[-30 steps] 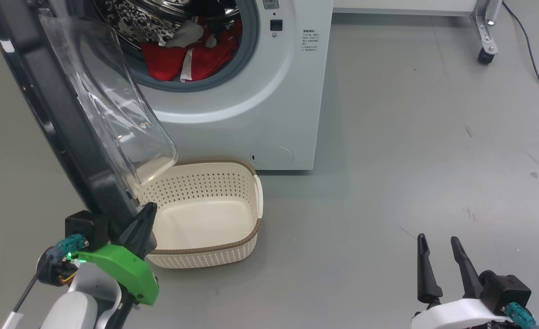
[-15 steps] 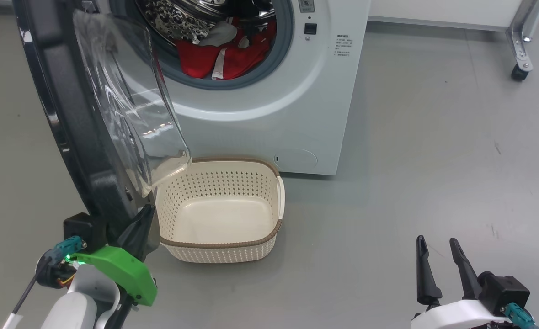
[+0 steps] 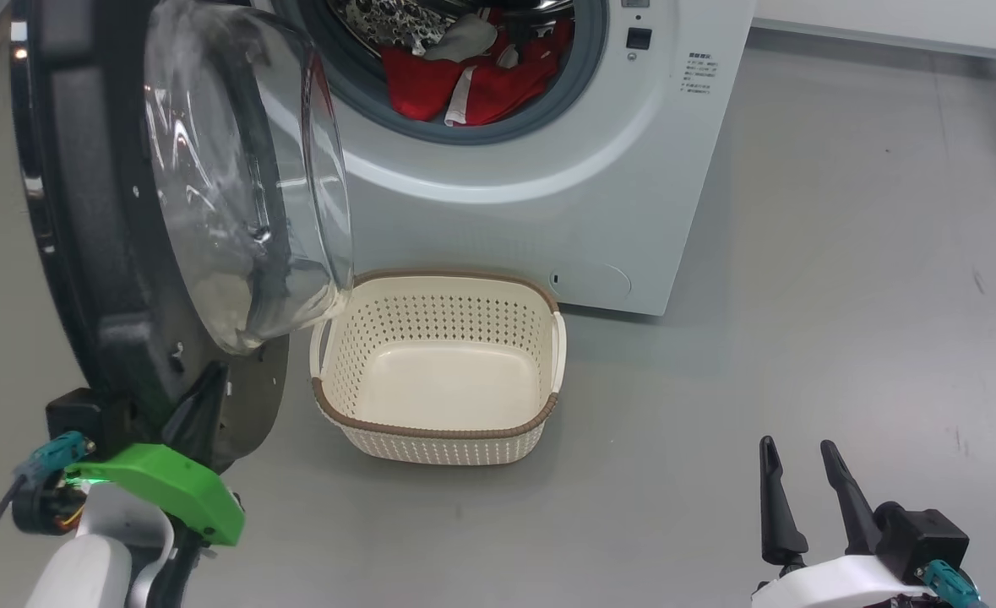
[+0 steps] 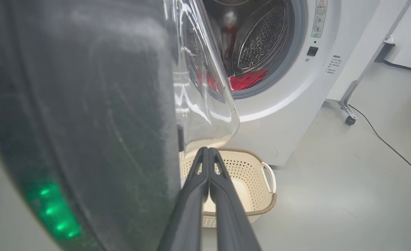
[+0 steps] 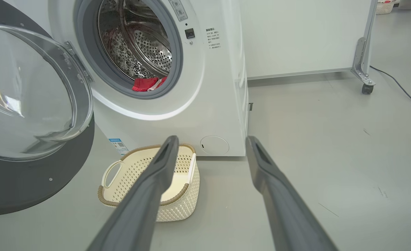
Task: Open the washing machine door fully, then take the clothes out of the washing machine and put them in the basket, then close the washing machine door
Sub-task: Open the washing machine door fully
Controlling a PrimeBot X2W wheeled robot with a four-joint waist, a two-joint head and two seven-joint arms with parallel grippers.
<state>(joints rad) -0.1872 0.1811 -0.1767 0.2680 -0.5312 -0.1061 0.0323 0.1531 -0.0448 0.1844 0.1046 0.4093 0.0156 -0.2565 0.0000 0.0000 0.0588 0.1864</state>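
Observation:
The washing machine door (image 3: 84, 211) stands swung wide at the left, its glass bowl (image 3: 236, 194) bulging toward the basket. My left gripper (image 3: 198, 405) is shut with nothing in it, its fingers lying against the door's inner face near the lower rim; in the left wrist view the left gripper (image 4: 205, 150) points past the door (image 4: 86, 104). Red and white clothes (image 3: 472, 80) lie in the drum of the washing machine (image 3: 548, 211). The cream basket (image 3: 438, 452) stands empty on the floor before it. My right gripper (image 3: 793, 456) hangs open at the lower right, apart from everything.
A metal frame leg with a caster (image 5: 365, 87) stands right of the machine, with a black cable (image 5: 400, 87) on the floor beyond it. Grey floor (image 3: 802, 295) spreads to the right of the basket and machine.
The head camera has turned, shifting the scene rightward. The door has swung wider open, away from the drum, with my left gripper following it leftward. The right gripper has moved a little.

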